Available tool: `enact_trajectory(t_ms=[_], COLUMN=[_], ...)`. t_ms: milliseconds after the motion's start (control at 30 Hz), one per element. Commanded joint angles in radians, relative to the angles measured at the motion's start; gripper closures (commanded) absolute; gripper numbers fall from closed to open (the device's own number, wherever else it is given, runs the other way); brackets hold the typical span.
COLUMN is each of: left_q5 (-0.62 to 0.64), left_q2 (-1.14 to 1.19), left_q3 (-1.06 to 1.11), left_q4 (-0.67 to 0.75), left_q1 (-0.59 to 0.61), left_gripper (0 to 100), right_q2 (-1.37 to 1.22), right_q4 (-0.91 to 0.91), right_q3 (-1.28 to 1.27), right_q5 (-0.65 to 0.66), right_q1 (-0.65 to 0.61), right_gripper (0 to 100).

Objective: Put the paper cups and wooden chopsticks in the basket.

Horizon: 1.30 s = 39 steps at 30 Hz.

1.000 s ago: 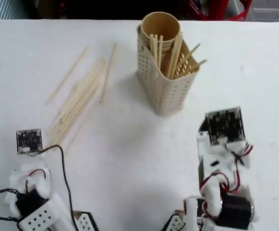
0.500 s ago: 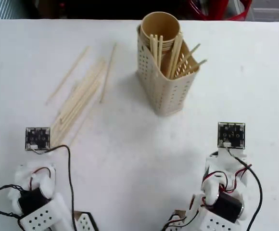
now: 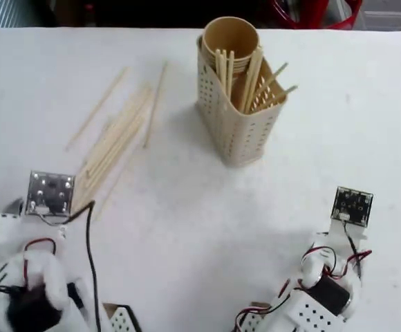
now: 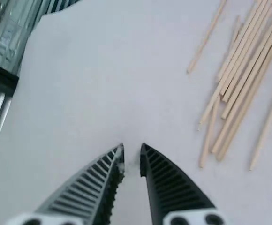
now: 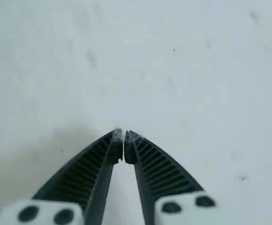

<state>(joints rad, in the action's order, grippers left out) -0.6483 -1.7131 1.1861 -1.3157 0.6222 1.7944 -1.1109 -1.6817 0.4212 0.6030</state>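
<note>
A cream perforated basket [image 3: 240, 124] stands at the table's far middle, with a paper cup [image 3: 229, 38] and several wooden chopsticks [image 3: 254, 77] upright in it. More chopsticks [image 3: 114, 142] lie loose in a slanted heap on the table to its left; their near ends are chopsticks [image 4: 241, 89] in the left wrist view. My left gripper [image 4: 131, 152] hovers over bare table just beside that heap, its jaws a narrow gap apart and empty. My right gripper [image 5: 123, 136] is shut on nothing above bare table at the front right.
The left arm [image 3: 38, 277] sits at the front left with a black cable [image 3: 90, 242] looping beside it. The right arm [image 3: 328, 290] is folded at the front right. A window frame [image 4: 4, 51] lies beyond the table's left edge.
The right arm has drawn back from the basket toward the front right edge. The left arm's wrist has lifted and shifted slightly toward the loose chopsticks.
</note>
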Motion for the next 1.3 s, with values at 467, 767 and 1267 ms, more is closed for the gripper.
enact_trajectory(t_ms=[467, 767, 1267], left_q5=[0.146, 0.117, 0.106], left_q2=[1.32, 1.794, 2.462], left_q3=[-1.013, -1.169, -1.8], left_q4=[-0.114, 0.089, 0.084], left_q1=[-0.361, -0.332, -0.312], left_gripper=[85, 85, 85], right_q2=[0.005, 0.007, 0.007], right_q4=[-0.159, -0.159, -0.159], right_q3=[-0.009, -0.009, -0.009], right_q5=[0.009, 0.009, 0.009], right_q1=[0.005, 0.002, 0.002], right_gripper=[98.0, 98.0, 98.0])
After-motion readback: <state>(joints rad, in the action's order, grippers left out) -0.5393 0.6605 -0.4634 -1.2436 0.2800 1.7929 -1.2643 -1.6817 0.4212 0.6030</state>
